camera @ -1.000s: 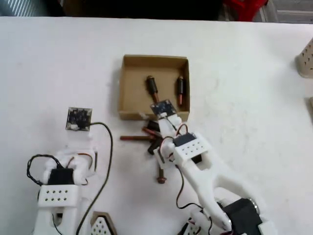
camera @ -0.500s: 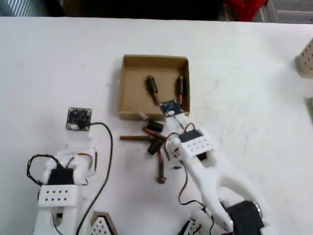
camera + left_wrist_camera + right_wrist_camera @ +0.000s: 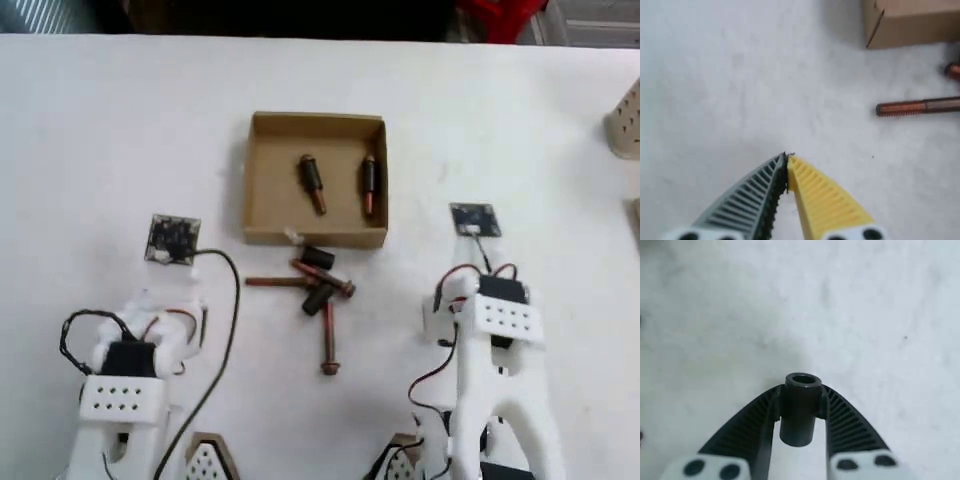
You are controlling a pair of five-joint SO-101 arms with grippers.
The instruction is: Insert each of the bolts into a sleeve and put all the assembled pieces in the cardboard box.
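The left gripper (image 3: 786, 160), one finger grey and one yellow, has its tips pressed together over the white table (image 3: 730, 75), nothing between them. From those tips, a cardboard box (image 3: 905, 22) corner lies at one o'clock and a copper bolt (image 3: 917, 106) at two o'clock, apart from the box.

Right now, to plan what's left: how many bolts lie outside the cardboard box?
3, all near the cardboard box: a crosswise bolt, a slanted bolt, and a lengthwise bolt nearest the arms.
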